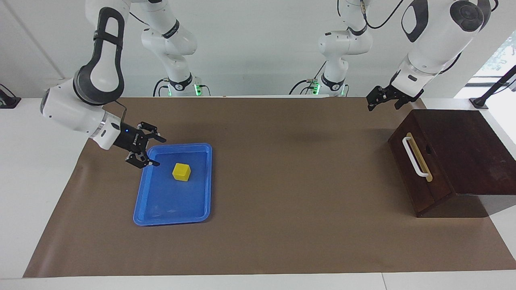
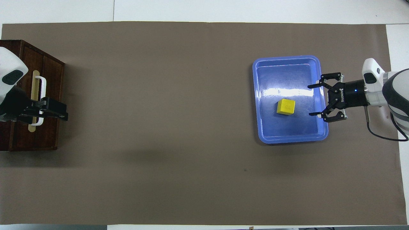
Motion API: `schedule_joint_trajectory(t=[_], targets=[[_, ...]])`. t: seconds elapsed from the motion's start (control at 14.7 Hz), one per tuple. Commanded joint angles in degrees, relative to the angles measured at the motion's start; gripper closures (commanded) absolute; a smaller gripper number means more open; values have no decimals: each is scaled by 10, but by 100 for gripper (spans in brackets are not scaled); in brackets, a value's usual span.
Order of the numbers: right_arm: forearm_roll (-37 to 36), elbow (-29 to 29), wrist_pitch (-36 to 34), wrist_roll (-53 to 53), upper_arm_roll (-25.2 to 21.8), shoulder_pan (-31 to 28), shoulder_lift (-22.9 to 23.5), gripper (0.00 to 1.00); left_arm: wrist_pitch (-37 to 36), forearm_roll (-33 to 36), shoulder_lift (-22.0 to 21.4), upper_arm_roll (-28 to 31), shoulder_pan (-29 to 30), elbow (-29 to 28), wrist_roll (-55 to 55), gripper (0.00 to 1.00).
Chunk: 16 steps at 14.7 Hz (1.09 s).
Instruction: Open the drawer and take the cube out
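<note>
The left pincer [image 1: 383, 100] is held above the shut drawer [image 1: 419, 169]; its fingers are open. The cube [image 1: 182, 172] is seen in the blue tray [image 1: 203, 209], beside the spread right pincer [image 1: 147, 149]. A careless sweep could knock the cube away.

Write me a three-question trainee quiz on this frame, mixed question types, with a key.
1. True or false: the cube lies in the blue tray.
2. The drawer is: A) pulled fully out, B) shut, C) off the box.
3. Which gripper hangs open over the tray's edge, and where is the other one?

Key
1. True.
2. B; its front with the white handle sits flush.
3. The right gripper, open and holding nothing. The left gripper is in the air by the brown box, apart from the handle.
</note>
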Motion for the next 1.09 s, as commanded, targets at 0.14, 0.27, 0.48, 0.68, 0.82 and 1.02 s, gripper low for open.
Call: schedule_joint_trajectory(t=[0.14, 0.27, 0.48, 0.68, 0.82, 1.02], targets=[[-84, 77, -38, 139, 5, 3, -8, 0, -19, -6, -9, 17, -6, 15, 8, 0], [-124, 80, -38, 216, 5, 16, -41, 0, -12, -6, -23, 18, -8, 13, 6, 0], [-209, 80, -39, 343, 5, 36, -96, 0, -13, -6, -26, 17, -8, 10, 3, 0], [-235, 81, -32, 393, 5, 39, -117, 0, -13, -6, -27, 17, -2, 10, 3, 0], [-236, 88, -39, 417, 5, 34, -119, 0, -13, -6, -27, 18, -1, 10, 4, 0], [-254, 97, -61, 512, 1, 31, -126, 0, -13, -6, -26, 17, -1, 10, 3, 0]])
